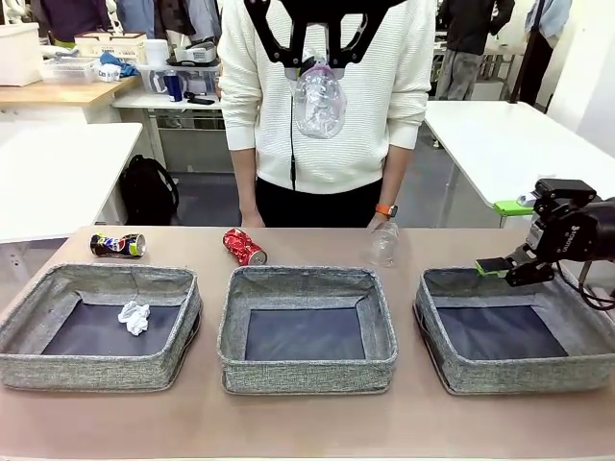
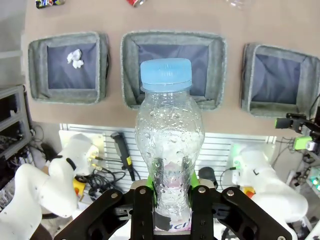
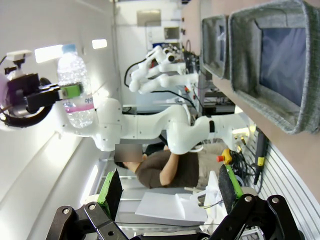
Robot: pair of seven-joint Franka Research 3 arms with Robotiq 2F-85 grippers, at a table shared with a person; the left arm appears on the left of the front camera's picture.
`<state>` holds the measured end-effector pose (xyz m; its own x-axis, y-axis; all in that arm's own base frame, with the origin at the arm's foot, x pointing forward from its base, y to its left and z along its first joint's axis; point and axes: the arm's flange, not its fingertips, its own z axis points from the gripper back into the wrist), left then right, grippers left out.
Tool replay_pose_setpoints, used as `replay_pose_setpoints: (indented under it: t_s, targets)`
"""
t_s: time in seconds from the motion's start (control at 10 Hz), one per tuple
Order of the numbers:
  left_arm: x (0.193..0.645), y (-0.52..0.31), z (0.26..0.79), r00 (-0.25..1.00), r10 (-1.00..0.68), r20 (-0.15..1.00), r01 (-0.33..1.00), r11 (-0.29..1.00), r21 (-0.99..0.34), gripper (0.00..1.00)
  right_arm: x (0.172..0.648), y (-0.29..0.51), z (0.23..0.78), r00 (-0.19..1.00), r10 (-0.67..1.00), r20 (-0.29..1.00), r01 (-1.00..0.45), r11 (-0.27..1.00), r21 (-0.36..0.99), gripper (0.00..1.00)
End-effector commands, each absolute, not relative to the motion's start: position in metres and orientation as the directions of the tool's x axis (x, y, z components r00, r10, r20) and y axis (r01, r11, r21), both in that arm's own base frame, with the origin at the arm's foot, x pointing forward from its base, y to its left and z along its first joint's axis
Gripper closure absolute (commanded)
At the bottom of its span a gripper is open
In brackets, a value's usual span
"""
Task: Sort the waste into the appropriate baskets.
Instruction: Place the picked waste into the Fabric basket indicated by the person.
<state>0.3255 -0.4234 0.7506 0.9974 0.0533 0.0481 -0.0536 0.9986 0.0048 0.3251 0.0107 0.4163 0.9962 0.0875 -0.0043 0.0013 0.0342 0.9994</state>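
Two grippers on my screens — left gripper [image 2: 170, 187] clamped on the clear plastic bottle [image 2: 167, 125] high over the middle basket [image 2: 129, 70], right gripper [image 3: 169, 190] spread wide — empty.

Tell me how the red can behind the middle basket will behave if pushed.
The red can lies on its side, so it may roll, though its dents probably make that wobbly. It looks crushed, so likely light and easily squashed.

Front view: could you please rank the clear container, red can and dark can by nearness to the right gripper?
1. Clear container, right of centre, nearest the right gripper.
2. Red can, left of centre.
3. Dark can, far left.
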Motion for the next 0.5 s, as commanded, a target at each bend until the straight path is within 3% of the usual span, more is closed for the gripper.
replay_pose_setpoints:
  t_s: [0.0, 0.4]
  targets:
    - [0.3216, -0.4237, 0.75, 0.997, 0.066, 0.043, -0.066, 0.998, -0.011, 0.77, 0.327, 0.0127, 0.4174, 0.996, 0.083, 0.028, -0.029, 0.012, 1.0, 0.0]
    - [0.3216, -0.4237, 0.75, 0.997, 0.066, 0.043, -0.066, 0.998, -0.011, 0.77, 0.327, 0.0127, 0.4174, 0.996, 0.083, 0.028, -0.029, 0.012, 1.0, 0.0]
